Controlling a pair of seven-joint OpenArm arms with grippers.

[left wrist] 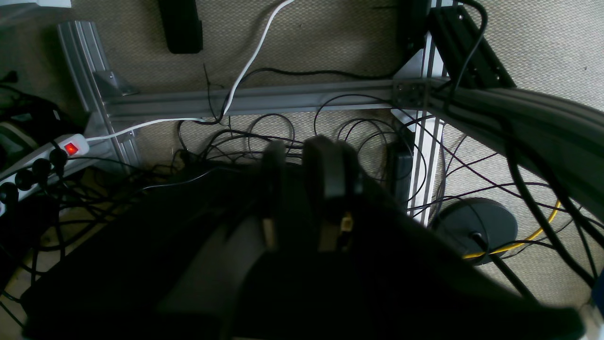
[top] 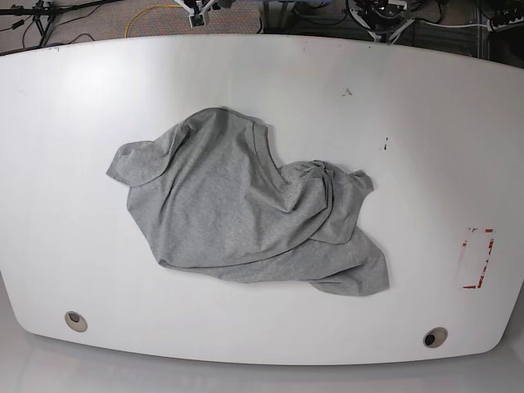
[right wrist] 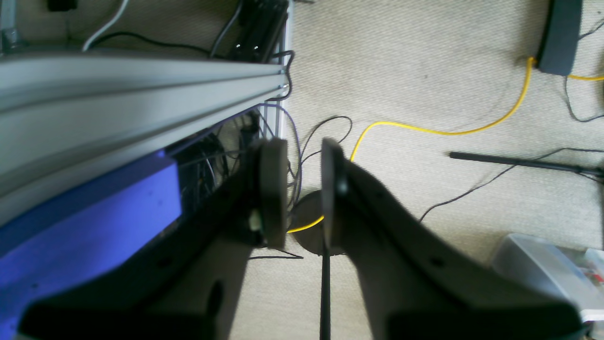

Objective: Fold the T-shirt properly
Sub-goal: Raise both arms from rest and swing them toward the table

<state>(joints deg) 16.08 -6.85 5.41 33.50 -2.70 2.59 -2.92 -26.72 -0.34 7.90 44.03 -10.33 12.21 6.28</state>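
T-shirt (top: 246,213) crumpled at centre of white surface (top: 426,123), apart from left gripper (left wrist: 302,189) and right gripper (right wrist: 304,189), both slightly spread, empty, off the surface over carpet.

The crumpled T-shirt (top: 246,209) is taking up the counter's (top: 426,123) middle, leaving me bare room all around; down here rails (left wrist: 264,99) and cables (left wrist: 264,141) are crowding my jaws.

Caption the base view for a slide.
Crumpled grey T-shirt lies unfolded mid-way on the white table, no gripper touching it.
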